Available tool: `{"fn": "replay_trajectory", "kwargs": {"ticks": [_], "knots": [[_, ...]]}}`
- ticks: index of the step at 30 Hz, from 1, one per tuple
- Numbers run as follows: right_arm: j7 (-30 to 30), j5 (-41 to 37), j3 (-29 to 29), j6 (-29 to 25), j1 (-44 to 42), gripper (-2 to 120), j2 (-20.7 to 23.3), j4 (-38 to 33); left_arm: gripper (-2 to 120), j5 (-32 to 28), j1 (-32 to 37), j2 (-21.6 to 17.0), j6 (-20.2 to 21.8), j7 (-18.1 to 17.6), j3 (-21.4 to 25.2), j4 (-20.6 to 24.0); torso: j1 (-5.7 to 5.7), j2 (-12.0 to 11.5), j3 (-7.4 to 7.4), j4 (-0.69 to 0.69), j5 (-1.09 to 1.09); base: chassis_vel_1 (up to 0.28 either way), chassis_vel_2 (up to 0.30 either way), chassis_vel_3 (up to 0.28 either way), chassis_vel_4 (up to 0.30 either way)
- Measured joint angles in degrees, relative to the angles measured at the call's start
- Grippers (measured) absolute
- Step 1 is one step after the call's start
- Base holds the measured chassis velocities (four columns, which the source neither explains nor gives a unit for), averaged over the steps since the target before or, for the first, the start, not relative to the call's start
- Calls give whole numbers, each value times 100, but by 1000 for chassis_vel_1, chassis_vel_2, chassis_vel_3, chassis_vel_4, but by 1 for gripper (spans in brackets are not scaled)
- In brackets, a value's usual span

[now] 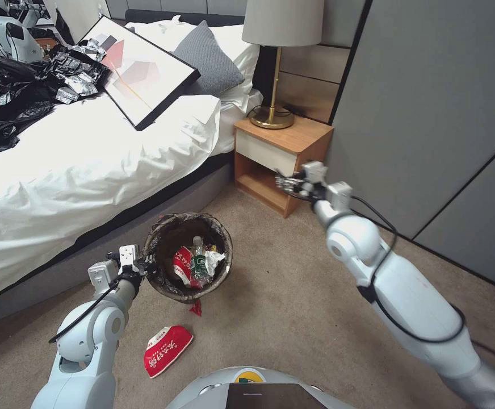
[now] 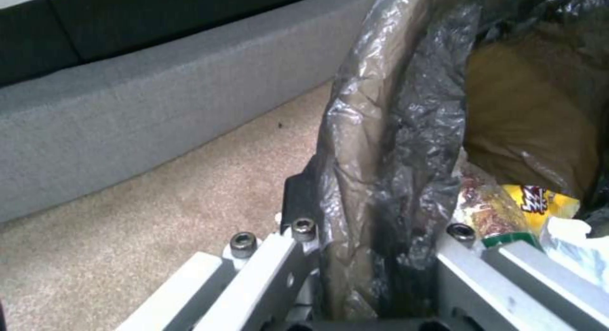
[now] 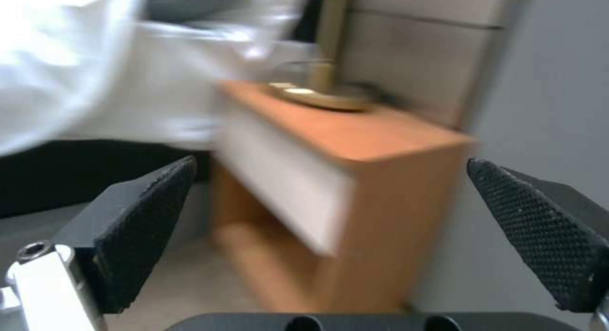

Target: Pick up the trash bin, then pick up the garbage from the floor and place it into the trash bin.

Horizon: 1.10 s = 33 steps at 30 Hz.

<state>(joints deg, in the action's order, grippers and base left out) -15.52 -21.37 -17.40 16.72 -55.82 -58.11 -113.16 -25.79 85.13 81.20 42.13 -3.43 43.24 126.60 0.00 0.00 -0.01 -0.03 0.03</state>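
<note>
Trash bin point(image 1: 188, 255) upright, mouth upward, rim gripped by left claw point(image 1: 145, 266). Right claw point(image 3: 330, 236) held open near nightstand point(image 1: 281, 149). Snack bag point(image 1: 167, 350) left on floor, long axis diagonal.

The bedroom floor is seen from above by the head camera; the trash bin point(image 1: 188, 255) rim point(image 2: 393, 131) is viewed at close range from the left wrist; the nightstand point(image 1: 281, 150), shared with the head view, is faced nearby from the right wrist point(image 3: 355, 179).
</note>
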Motion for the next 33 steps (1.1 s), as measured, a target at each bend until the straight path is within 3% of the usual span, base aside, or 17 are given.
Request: {"fn": "replay_trajectory", "kwargs": {"ticks": [2,3,6,13,33], "knots": [[55,702,-472,-376,-494,100,-425,172,0,2,41,-8,0,-35,-33,6,0,0,0,0,-3,0,0,0,0],[55,702,-472,-376,-494,100,-425,172,0,2,41,-8,0,-35,-33,6,0,0,0,0,-3,0,0,0,0],[128,1426,-895,-800,-1047,100,-1194,420,0,9,93,2,0,-108,-76,51,0,0,0,3,1,0,0,0,0],[216,2001,-1160,-1252,-1643,100,-1935,664,0,18,195,-67,0,-148,-91,164,0,0,0,3,-4,0,0,0,0],[254,2073,-963,-1283,-1734,100,-2225,839,0,-5,331,-81,0,-197,-33,323,0,0,1,3,-4,16,14,13,15]]}}
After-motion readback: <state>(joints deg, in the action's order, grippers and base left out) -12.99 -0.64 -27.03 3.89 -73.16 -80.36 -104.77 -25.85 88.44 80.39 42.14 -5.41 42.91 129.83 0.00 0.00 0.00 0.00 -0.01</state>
